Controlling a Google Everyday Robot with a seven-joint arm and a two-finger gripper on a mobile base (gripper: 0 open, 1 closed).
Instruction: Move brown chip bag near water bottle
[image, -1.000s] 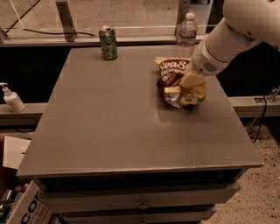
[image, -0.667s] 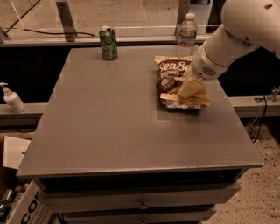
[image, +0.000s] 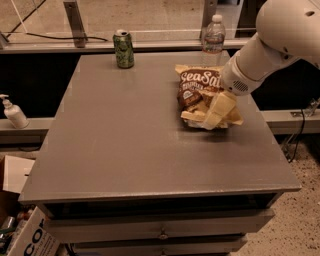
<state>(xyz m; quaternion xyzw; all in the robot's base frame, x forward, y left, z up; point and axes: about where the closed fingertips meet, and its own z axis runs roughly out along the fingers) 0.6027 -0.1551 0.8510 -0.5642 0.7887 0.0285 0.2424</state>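
Grey tabletop (image: 125, 145), single arm working from the right of the frame.

Change noted: a second ago the brown chip bag (image: 199, 90) sat bunched up under the gripper (image: 217, 111), with its lettering partly folded. It now lies spread and flat on the table, right of centre, with "Sea Salt" readable. Its position on the table has hardly shifted. The gripper has slid to the bag's lower right corner and rests over the pale yellow end. Whether it is clamped on the bag or has let go: cannot tell from this view.

Meaning for the task (judgement): the bag looks set down. Its upper edge is near the water bottle (image: 213, 34), which stands upright just above it in the frame at the table's far edge. The two are not touching. The placement appears essentially done, with only the retreat of the arm left to confirm.

Count:
- brown chip bag: 1
- water bottle: 1
- green can (image: 123, 49): 1, upper left of centre, well apart from the bag
- white pump bottle (image: 13, 113): 1, off the table at far left
- gripper: 1
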